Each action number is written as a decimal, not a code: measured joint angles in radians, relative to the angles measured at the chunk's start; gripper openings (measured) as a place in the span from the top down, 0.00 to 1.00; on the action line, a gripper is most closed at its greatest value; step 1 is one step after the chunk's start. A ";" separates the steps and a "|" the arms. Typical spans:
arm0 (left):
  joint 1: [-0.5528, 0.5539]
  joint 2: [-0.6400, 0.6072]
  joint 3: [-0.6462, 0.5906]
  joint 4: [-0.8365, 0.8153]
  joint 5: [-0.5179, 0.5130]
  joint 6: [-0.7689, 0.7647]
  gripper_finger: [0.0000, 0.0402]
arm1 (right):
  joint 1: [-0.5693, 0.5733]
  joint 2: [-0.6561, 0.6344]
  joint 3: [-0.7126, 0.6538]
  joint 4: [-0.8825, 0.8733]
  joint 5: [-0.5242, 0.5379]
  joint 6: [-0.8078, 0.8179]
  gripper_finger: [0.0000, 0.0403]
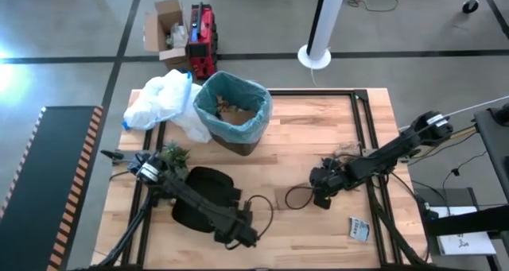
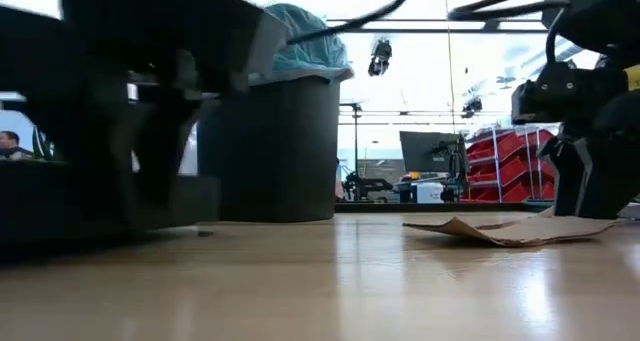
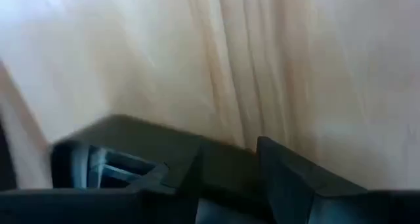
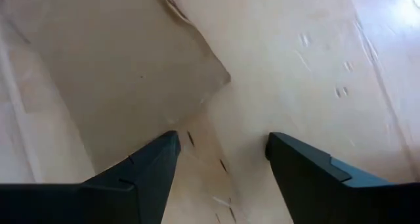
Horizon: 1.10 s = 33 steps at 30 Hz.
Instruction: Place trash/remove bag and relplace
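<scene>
The dark bin (image 1: pixel 232 112) stands at the table's far middle. The light-blue bag (image 1: pixel 258 96) lines it, folded over its rim, and brown paper trash (image 1: pixel 231 110) lies inside. A flat brown paper piece (image 2: pixel 510 229) lies on the table at the right. My right gripper (image 4: pixel 220 142) stands open, pointing down over that paper's edge (image 4: pixel 197 86). A small printed packet (image 1: pixel 359 228) lies near the front right. My left gripper (image 1: pixel 241 235) hangs low over the edge of the dark flat object near the front edge. My right gripper stands with its fingertips (image 4: pixel 164 145) right at the corner of the brown paper piece. I cannot tell whether they touch it. The paper lies flat on the table.
A white plastic bag (image 1: pixel 163 100) lies left of the bin, with a green sprig (image 1: pixel 173 153) nearer. A dark flat object (image 1: pixel 203 195) lies under my left arm. A cardboard box (image 1: pixel 165 29) and a red case (image 1: pixel 203 40) stand on the floor beyond the far edge.
</scene>
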 joint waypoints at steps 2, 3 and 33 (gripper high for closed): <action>-0.001 0.001 0.008 0.047 -0.073 0.004 0.67 | -0.005 0.000 0.005 0.014 -0.003 -0.028 0.43; 0.002 0.001 0.012 0.098 -0.123 0.027 0.67 | -0.009 0.000 0.007 0.016 -0.003 -0.040 0.44; 0.101 0.111 0.005 0.715 -0.357 0.813 0.80 | -0.055 0.080 0.042 0.162 0.007 -0.087 0.49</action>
